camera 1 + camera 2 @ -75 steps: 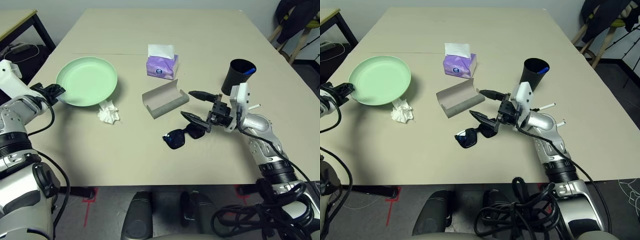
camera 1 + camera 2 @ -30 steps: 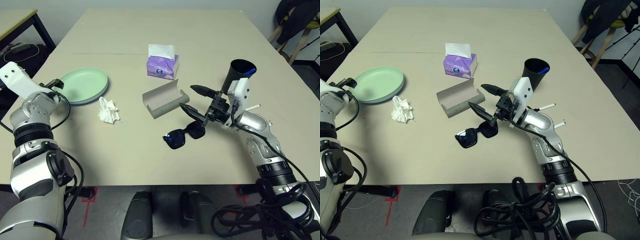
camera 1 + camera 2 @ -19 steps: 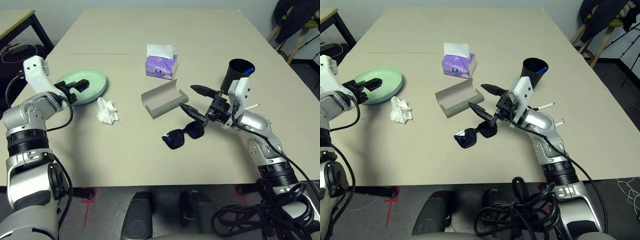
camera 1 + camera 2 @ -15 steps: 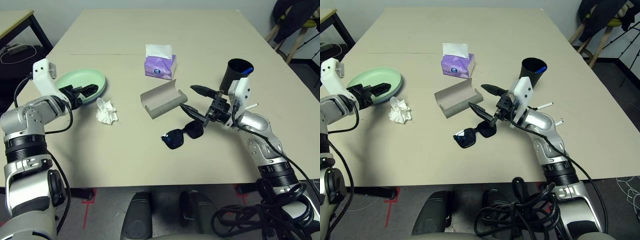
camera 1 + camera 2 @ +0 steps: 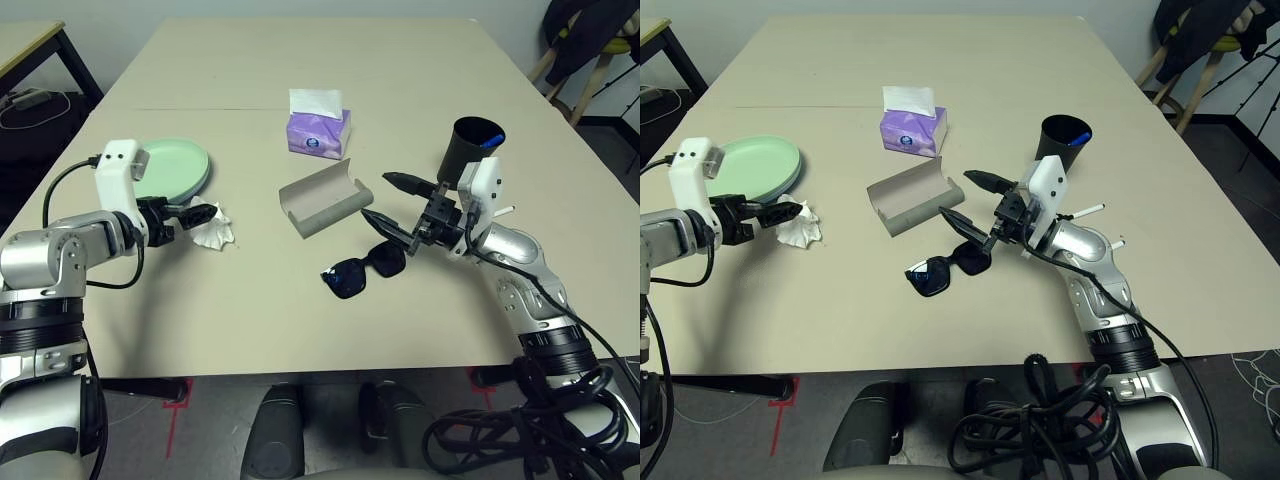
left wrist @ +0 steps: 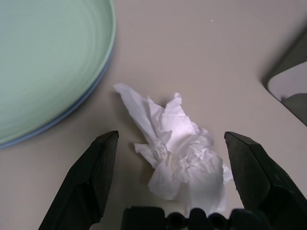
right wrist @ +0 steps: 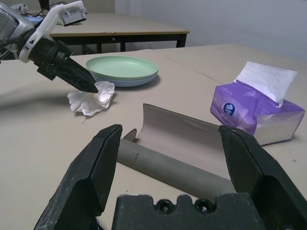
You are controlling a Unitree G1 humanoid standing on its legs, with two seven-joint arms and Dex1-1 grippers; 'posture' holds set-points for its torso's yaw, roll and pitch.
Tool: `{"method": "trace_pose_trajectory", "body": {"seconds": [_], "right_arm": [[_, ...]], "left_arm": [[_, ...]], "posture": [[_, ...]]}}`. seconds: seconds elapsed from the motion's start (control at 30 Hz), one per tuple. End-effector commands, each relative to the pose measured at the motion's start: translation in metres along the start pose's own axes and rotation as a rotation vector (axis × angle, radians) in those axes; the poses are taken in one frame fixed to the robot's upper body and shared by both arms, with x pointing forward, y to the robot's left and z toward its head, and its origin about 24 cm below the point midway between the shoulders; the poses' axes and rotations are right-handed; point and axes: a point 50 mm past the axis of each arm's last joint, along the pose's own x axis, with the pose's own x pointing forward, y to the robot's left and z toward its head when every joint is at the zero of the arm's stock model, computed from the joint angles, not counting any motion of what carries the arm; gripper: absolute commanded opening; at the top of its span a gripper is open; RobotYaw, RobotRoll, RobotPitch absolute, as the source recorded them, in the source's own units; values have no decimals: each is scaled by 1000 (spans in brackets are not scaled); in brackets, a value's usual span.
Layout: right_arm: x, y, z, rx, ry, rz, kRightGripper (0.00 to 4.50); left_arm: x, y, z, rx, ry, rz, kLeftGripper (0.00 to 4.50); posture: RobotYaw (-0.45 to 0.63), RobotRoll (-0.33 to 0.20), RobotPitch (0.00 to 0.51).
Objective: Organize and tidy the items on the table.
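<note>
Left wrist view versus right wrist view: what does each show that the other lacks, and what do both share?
Left wrist view alone: nothing much. Right wrist view alone: the purple tissue box and the right gripper, open. Shared: left gripper, crumpled tissue, stacked green and blue plates, open grey glasses case, beige table.

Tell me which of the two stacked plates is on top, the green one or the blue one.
The pale green plate is on top; the pale blue plate shows as a thin rim beneath it, beside the crumpled tissue.
</note>
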Motion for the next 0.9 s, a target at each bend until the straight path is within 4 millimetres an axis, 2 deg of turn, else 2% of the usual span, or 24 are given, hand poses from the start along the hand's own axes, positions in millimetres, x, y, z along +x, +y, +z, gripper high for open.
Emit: {"method": "trace_pose_trajectory", "body": {"seconds": [0.03, 0.2, 0.33, 0.6, 0.9], "right_arm": [[-1, 0, 3, -16, -1, 1, 4500], [-2, 0, 3, -17, -4, 0, 4500], [-3, 0, 4, -19, -7, -3, 4500], [-5, 0, 2, -18, -2, -8, 4500], [-6, 0, -1, -11, 7, -6, 4500]], "left_arm": [[4, -7, -8, 35, 36, -31, 4474], [9, -3, -24, 59, 97, -15, 4473], [12, 5, -33, 77, 129, 24, 3173], [12, 8, -24, 98, 90, 30, 41], [6, -3, 3, 167, 7, -28, 13]], "posture": [[174, 0, 118], [168, 0, 117], [164, 0, 116], [157, 0, 116], [170, 0, 117]]}}
